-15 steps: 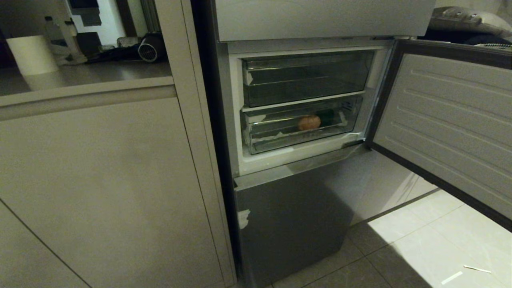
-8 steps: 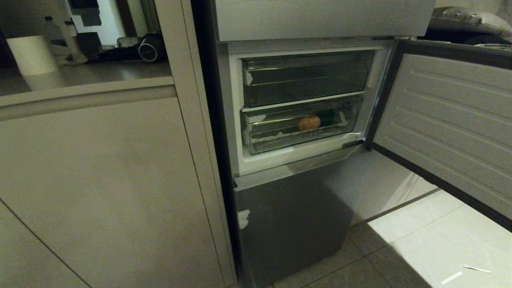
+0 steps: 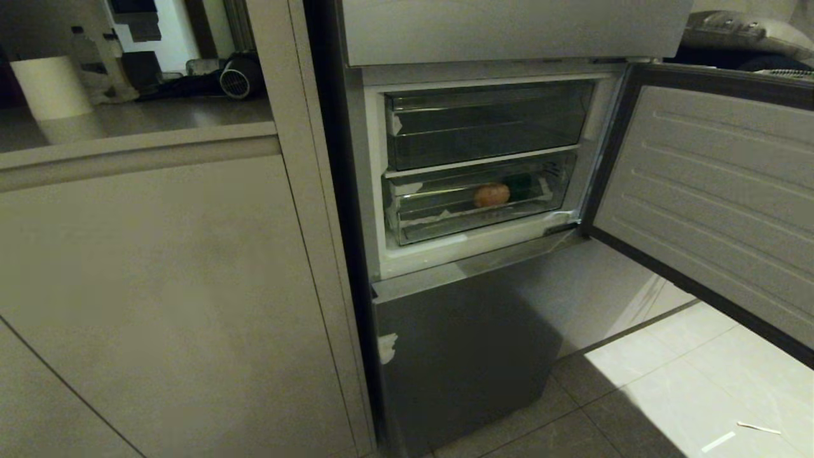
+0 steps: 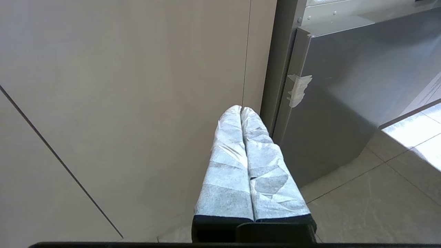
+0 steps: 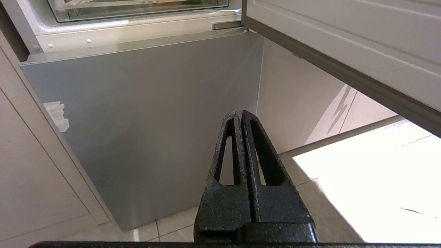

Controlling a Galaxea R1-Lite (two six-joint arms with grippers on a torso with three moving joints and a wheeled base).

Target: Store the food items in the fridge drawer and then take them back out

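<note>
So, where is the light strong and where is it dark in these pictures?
Head view: dim overall, the fridge drawer dark, a sunlit patch on the floor. Right wrist view: that floor patch is blown out white beside the right gripper. Left wrist view: even, soft light around the left gripper.

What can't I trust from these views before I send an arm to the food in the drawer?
- Green food item: head view, mostly hidden behind the orange-brown food item and dim; shape unclear.
- Fridge drawer: its floor and depth are blurred by reflections on the clear front. In the right wrist view it is cut off by the picture's edge.
- Left gripper and right gripper: both shut and empty, outside the head view, so their distance to the drawer is unknown.
</note>
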